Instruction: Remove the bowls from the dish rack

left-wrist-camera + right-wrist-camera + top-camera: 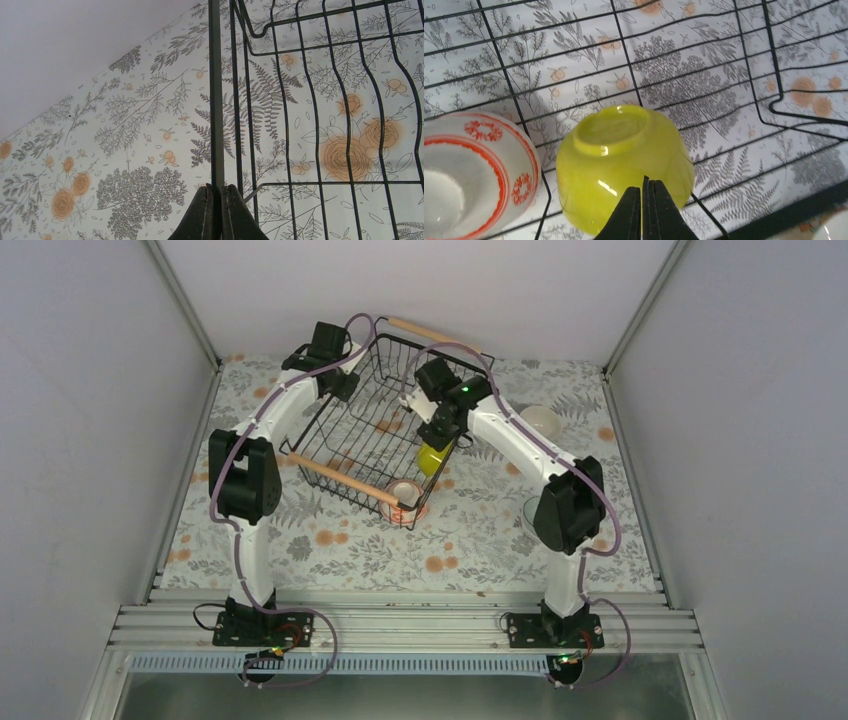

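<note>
Right claw [644, 186] shut, empty, above yellow-green round bowl [619, 160]. Bowl tilted inside black wire dish rack [340, 440], by right wall. Left claw [216, 192] clamped on rack wire. Lift straight, clear wall before swinging out.

Large black wire dish rack [360, 430] mid-table, yellow-green bowl [619, 160] tilted base-up at its right side, red-patterned bowl [469, 170] in its near corner, white bowl [538, 420] on the table, far right.
</note>
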`<state>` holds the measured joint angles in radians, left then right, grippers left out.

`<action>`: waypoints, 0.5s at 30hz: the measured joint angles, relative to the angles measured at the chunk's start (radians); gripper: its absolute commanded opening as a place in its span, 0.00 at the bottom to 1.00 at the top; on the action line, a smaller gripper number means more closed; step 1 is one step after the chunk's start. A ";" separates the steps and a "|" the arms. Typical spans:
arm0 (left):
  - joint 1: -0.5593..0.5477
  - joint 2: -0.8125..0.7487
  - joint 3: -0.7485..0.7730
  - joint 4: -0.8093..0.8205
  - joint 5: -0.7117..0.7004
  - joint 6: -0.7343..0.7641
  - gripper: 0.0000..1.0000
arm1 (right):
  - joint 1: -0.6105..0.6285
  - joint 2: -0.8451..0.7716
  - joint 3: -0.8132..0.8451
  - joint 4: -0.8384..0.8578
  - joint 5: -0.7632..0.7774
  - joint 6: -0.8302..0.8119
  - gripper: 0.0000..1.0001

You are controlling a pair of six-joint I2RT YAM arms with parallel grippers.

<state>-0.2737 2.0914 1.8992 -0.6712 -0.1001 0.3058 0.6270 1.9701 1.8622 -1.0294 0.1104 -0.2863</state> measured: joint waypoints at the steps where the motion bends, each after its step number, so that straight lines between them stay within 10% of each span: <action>1: 0.000 0.000 0.000 0.000 0.000 0.000 0.02 | 0.000 -0.014 -0.016 -0.005 0.007 0.003 0.04; 5: -0.001 0.000 0.000 0.000 -0.002 0.000 0.02 | -0.003 -0.114 -0.055 0.004 0.012 0.005 0.06; 10: -0.002 0.000 0.000 0.000 -0.004 0.000 0.02 | -0.042 -0.300 -0.114 0.018 -0.036 0.018 0.35; 15: -0.004 0.000 0.000 0.000 -0.006 -0.001 0.02 | -0.121 -0.439 -0.244 0.029 -0.100 0.027 0.23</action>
<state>-0.2775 2.0914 1.8996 -0.6716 -0.1062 0.3046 0.5056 1.5311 1.6180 -1.0000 0.0105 -0.2588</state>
